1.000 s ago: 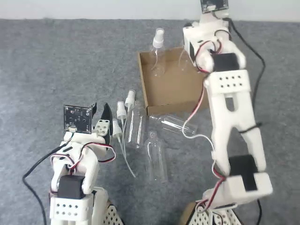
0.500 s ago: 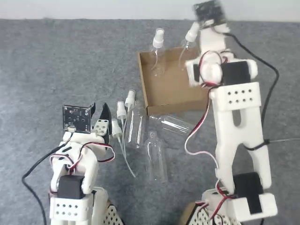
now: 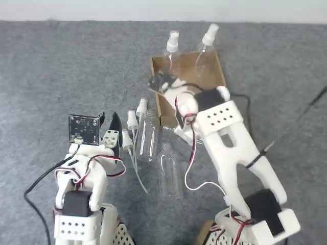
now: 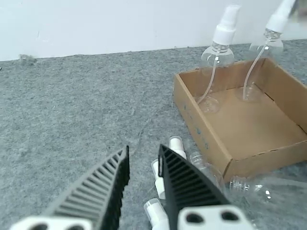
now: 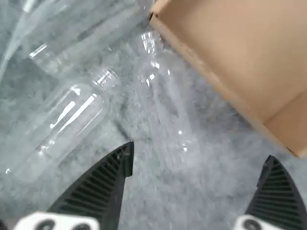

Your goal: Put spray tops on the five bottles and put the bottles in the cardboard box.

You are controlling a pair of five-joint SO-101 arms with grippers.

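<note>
Two clear bottles with white spray tops (image 3: 171,51) (image 3: 205,48) stand upright at the back of the cardboard box (image 3: 168,104); the left wrist view shows them too (image 4: 217,52) (image 4: 263,50). In front of the box lie topless bottles (image 3: 169,171) (image 3: 148,137) and loose spray tops (image 3: 132,119). My right gripper (image 5: 196,160) hangs wide open over a lying bottle (image 5: 168,115) beside the box's front corner (image 5: 230,57), holding nothing. My left gripper (image 4: 143,155) sits low at the left, narrowly open and empty, near the spray tops (image 4: 176,143).
Grey carpet covers the table. The right arm (image 3: 225,132) stretches over the box's front edge and hides part of a lying bottle (image 3: 193,137). Another lying bottle (image 5: 67,129) is beside the right gripper. Bare carpet extends to the left of the box.
The right arm pulled back from the box's far right corner, leaving a topped bottle standing there, and swung down over the bottles in front of the box. The left arm kept still.
</note>
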